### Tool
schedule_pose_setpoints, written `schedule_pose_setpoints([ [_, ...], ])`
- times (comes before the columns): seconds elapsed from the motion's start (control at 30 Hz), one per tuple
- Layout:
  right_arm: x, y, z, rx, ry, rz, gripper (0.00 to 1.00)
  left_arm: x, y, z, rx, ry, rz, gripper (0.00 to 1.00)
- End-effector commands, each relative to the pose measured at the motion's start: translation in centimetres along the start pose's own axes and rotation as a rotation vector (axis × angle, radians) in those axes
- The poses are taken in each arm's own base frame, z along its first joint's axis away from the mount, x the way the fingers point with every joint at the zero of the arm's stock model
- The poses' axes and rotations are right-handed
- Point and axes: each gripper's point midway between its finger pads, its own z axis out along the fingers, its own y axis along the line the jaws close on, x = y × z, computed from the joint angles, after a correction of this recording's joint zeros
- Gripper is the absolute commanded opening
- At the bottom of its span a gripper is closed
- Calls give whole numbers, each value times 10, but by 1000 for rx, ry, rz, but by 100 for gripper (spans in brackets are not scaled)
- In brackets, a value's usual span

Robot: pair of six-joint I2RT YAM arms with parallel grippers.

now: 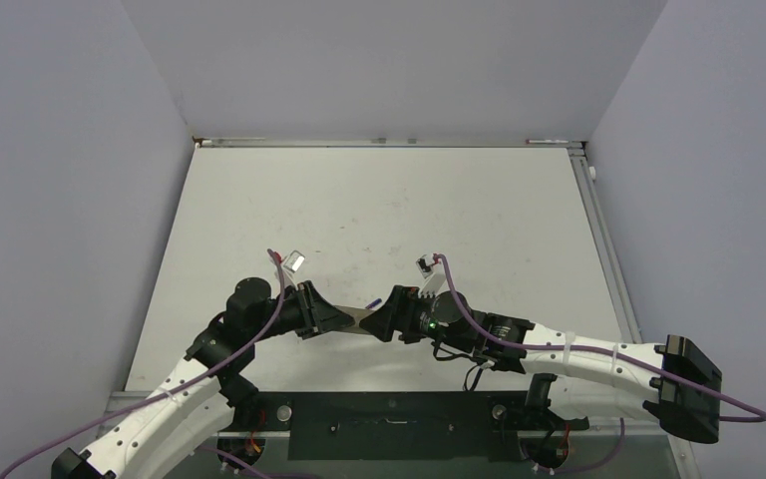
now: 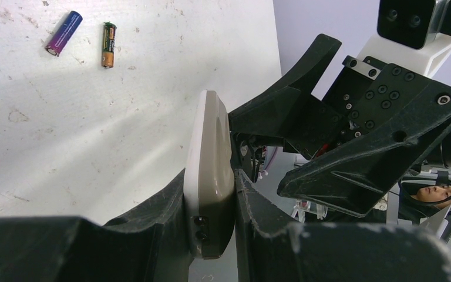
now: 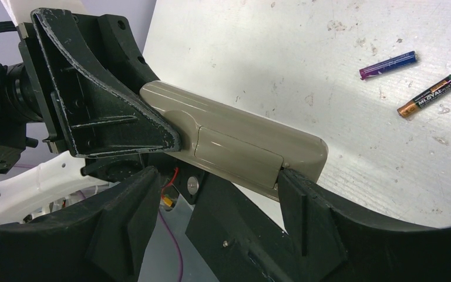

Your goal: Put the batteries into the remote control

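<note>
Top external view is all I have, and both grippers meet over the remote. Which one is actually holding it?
Observer: The left gripper is shut across one end of the remote. The right gripper is open, and one fingertip is at the end edge of the battery cover.
Operator: Which face of the remote is showing, and is the cover off?
Observer: The beige back faces the right wrist camera. The battery cover is on, with its seam closed.
Operator: Where are the batteries?
Observer: Neither is held. The purple battery and the gold battery lie close together on the table, not touching.
</note>
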Motion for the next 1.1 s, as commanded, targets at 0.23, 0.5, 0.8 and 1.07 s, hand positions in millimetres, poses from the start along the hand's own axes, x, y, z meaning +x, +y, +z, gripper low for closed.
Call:
schedule_pose_setpoints([
  [0.23, -14, 78, -18, -280, -15, 40, 70, -6, -36, -3, 102, 7, 68, 0],
  [0.5, -15, 80, -19, -278, -21, 33, 70, -6, -33, -2, 84, 10, 70, 0],
  [0.8, -15, 82, -20, -280, -23, 31, 70, -6, -29, -1, 69, 15, 71, 0],
  [1.07, -16, 84, -21, -274, -24, 23, 70, -6, -26, 0, 50, 15, 74, 0],
])
